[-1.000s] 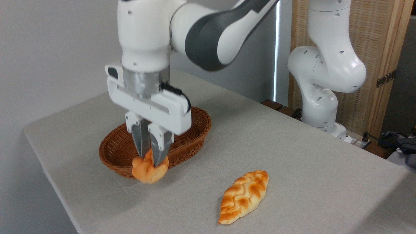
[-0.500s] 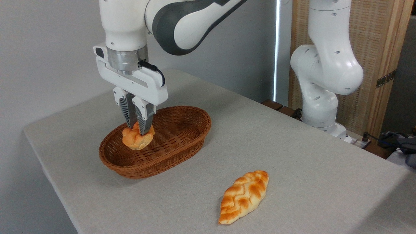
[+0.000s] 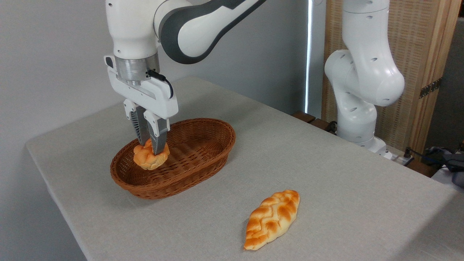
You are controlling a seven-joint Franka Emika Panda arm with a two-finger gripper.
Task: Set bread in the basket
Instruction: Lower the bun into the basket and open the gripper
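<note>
Gripper (image 3: 151, 149) clamped on bread (image 3: 149, 158), hanging low inside basket (image 3: 203, 174); only lowering and release left, apparently.

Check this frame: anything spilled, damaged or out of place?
Nothing stands out. The gripper holds the bun over the upright, intact basket; the braided loaf lies whole on the table.

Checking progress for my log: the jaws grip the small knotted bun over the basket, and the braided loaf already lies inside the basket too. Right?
Not quite. The braided loaf lies on the table, outside the basket, as the camera view shows. The bun is gripped over the basket.
</note>
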